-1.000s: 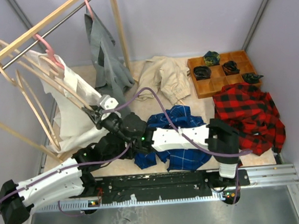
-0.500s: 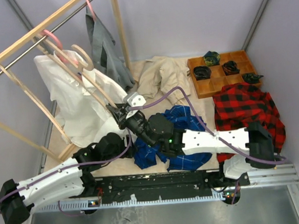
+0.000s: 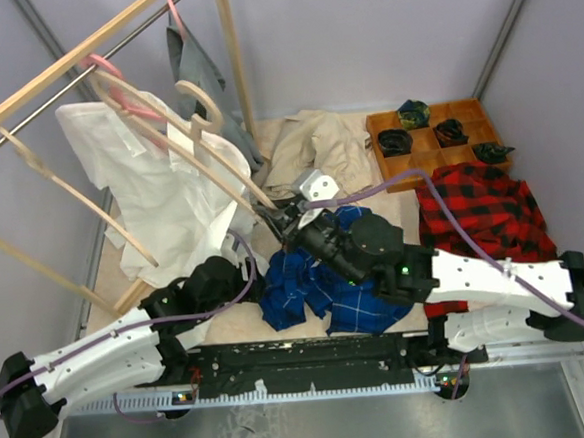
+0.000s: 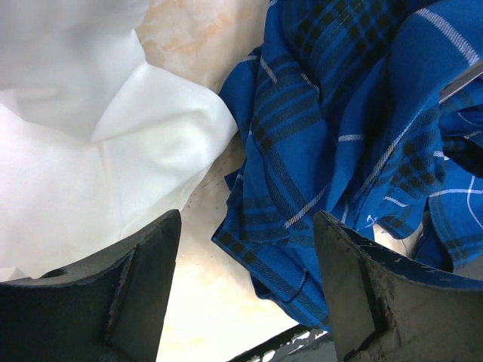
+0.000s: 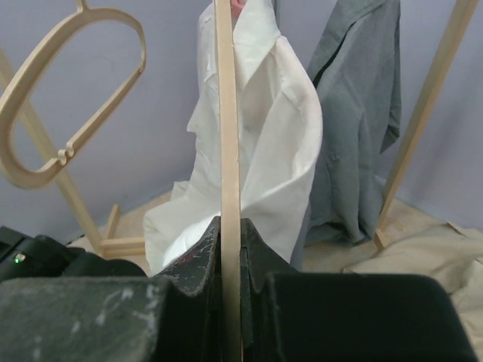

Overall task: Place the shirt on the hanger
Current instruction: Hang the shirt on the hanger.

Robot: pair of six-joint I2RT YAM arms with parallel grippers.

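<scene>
Right gripper (image 5: pixel 229 253): pinching the hanger (image 5: pixel 226 113) arm, just behind the shirt (image 3: pixel 295 289).
Left gripper (image 4: pixel 245 222): spread, seemingly empty, over shirt's left edge.

Five garments in all: one blue checked shirt (image 3: pixel 295 291) by the desk's near edge; one red-and-black plaid shirt (image 3: pixel 482 211) at its right edge; one beige garment (image 3: pixel 322 147) by its far edge; one white shirt (image 3: pixel 160 188) and one grey garment (image 3: pixel 190 51) hanging from the one wooden rack (image 3: pixel 233 53); two pink hangers (image 3: pixel 101 64) (image 3: pixel 170 9); two pale wooden hangers (image 5: pixel 229 151) that can be told for certain; one wooden tray (image 3: pixel 414 170) in the desk's far right corner; four dark rolls (image 3: pixel 412 111) (image 3: pixel 395 141) (image 3: pixel 451 131) (image 3: pixel 492 151) in it; two robot arms, the left arm (image 3: pixel 91 358) and the right arm (image 3: pixel 497 280).
</scene>
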